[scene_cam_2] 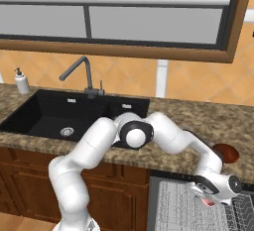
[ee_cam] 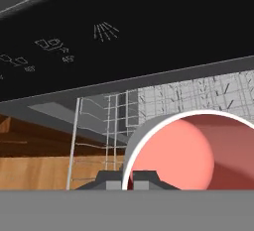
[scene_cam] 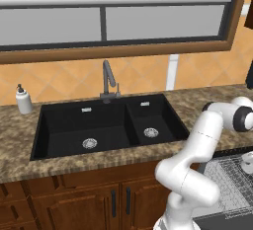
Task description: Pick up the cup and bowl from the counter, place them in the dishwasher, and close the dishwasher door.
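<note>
The cup (ee_cam: 191, 153), white outside and pink-red inside, hangs with its mouth toward the hand camera. My gripper (ee_cam: 133, 179) is shut on its rim. In the right base view the gripper (scene_cam_2: 208, 201) hangs low over the open dishwasher's grey wire rack (scene_cam_2: 181, 206), with a bit of the pink cup (scene_cam_2: 210, 203) showing under the hand. The reddish-brown bowl (scene_cam_2: 226, 152) sits on the speckled counter (scene_cam_2: 198, 121) just above the dishwasher, apart from the gripper. The rack (scene_cam: 231, 178) also appears at the lower right of the left base view. The wire rack (ee_cam: 116, 126) stands behind the cup.
A black double sink (scene_cam: 106, 125) with a grey faucet (scene_cam: 108, 81) lies left of the dishwasher. A soap dispenser (scene_cam: 22, 99) stands at the counter's far left. Brown wooden cabinets (scene_cam: 74, 202) run below. A dark panel with white symbols (ee_cam: 99, 41) spans the hand view.
</note>
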